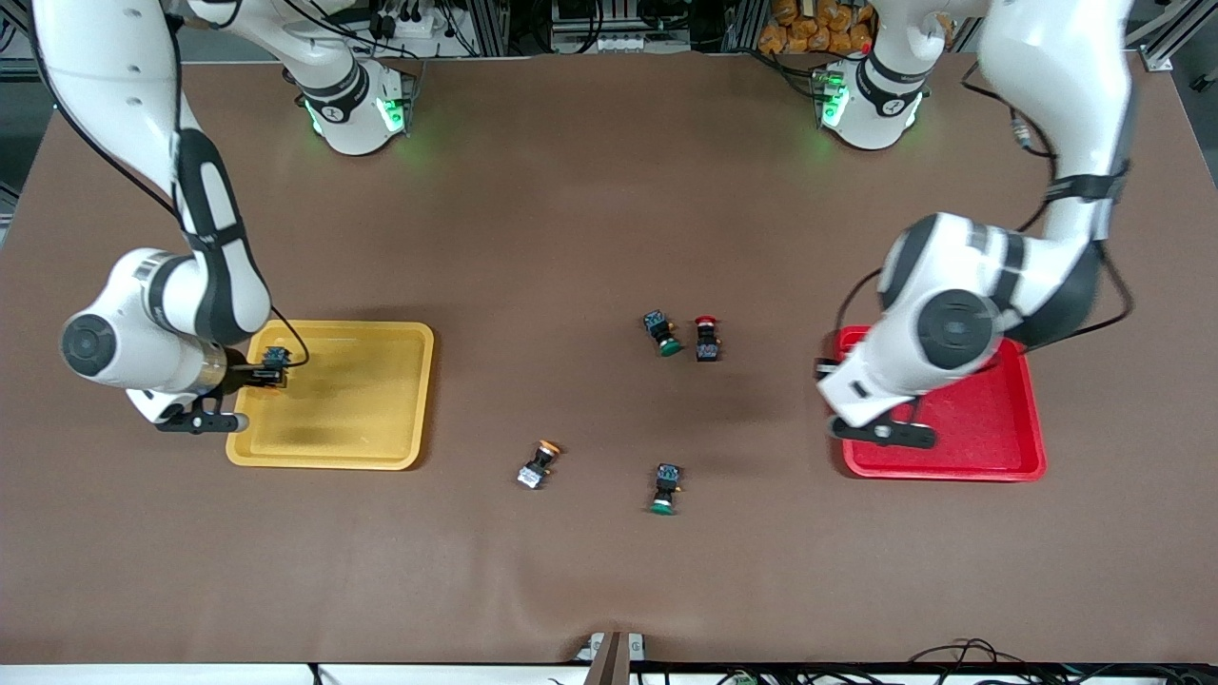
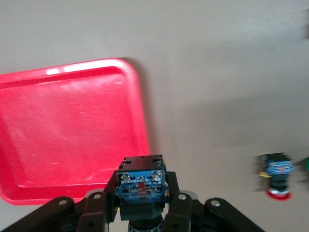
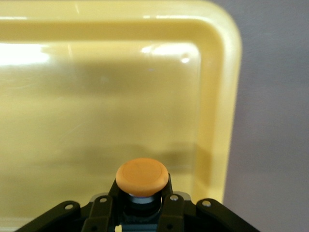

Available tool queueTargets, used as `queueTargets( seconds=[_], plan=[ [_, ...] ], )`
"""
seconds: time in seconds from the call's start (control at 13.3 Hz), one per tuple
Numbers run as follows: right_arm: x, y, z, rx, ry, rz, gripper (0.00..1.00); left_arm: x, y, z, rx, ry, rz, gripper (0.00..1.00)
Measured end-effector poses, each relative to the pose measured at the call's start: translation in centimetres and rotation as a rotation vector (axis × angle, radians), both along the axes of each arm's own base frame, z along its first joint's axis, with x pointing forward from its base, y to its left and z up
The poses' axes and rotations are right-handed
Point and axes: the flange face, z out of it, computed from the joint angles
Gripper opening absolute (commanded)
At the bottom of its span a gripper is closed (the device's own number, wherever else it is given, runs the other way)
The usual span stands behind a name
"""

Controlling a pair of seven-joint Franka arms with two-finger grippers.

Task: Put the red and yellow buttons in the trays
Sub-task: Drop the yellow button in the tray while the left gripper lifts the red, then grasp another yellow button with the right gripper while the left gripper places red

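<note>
A: What is the right gripper (image 3: 140,203) doing?

B: It is clenching a yellow-capped button (image 3: 142,181) and hanging over the yellow tray (image 1: 381,447), at the edge toward the right arm's end of the table.

A: And the left gripper (image 2: 142,205)?

B: It is gripping a button (image 2: 141,183) whose cap is hidden, over the red tray (image 1: 990,457).

A: What is lying loose?

B: A red button (image 1: 706,338) is sitting just beside a green one (image 1: 662,333) mid-table. Nearer the camera, an orange button (image 1: 538,463) and a second green one (image 1: 666,488) are lying apart.
</note>
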Motion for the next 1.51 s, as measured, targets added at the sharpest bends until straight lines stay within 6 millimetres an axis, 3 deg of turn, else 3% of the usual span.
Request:
queueTargets(
  seconds=[0.15, 0.23, 0.38, 0.45, 0.6, 0.75, 0.9, 1.06, 1.13, 1.21, 1.28, 1.36, 1.51],
  plan=[
    [0.0, 0.3, -0.9, 0.001, 0.002, -0.001, 0.48, 0.8, 5.9, -0.3, -0.009, 0.019, -0.007, 0.17],
    [0.1, 0.4, -0.9, 0.003, -0.001, -0.001, 0.99, 1.1, 9.0, -0.8, -0.014, 0.03, 0.0, 0.17],
    [0.3, 0.5, -0.6, 0.006, -0.007, 0.006, 1.0, 1.0, 13.9, -2.5, -0.026, 0.028, 0.03, 0.18],
    [0.4, 0.6, -0.4, 0.01, -0.007, 0.012, 1.0, 0.8, 15.5, -3.8, -0.032, 0.017, 0.036, 0.18],
    [1.0, 1.2, 1.6, 0.036, 0.017, 0.023, 1.0, 0.1, 16.7, -6.9, -0.041, -0.002, 0.03, 0.19],
    [2.6, 2.6, 6.9, 0.082, 0.032, 0.049, 1.0, -0.8, 17.3, -10.3, -0.054, -0.036, 0.028, 0.2],
    [4.8, 5.8, 14.0, 0.111, 0.025, 0.043, 1.0, -1.4, 18.8, -13.3, -0.044, -0.061, 0.008, 0.22],
    [6.5, 11.5, 19.5, 0.095, -0.011, -0.042, 1.0, -1.5, 20.7, -14.9, -0.033, -0.078, -0.008, 0.25],
    [6.6, 15.1, 20.2, 0.08, -0.016, -0.092, 1.0, -1.4, 21.4, -15.5, -0.034, -0.086, -0.007, 0.3],
    [6.5, 19.0, 19.9, 0.068, -0.017, -0.146, 1.0, -1.4, 21.8, -16.1, -0.038, -0.092, -0.007, 0.44],
    [6.6, 23.0, 19.0, 0.069, -0.029, -0.215, 1.0, -1.4, 21.8, -16.6, -0.043, -0.097, -0.011, 0.66],
    [7.0, 26.8, 18.0, 0.075, -0.05, -0.298, 1.0, -1.4, 21.7, -16.9, -0.047, -0.099, -0.012, 0.82],
    [7.8, 33.6, 15.6, 0.082, -0.128, -0.464, 1.0, -1.3, 21.4, -17.0, -0.05, -0.104, -0.017, 0.89]
  ],
)
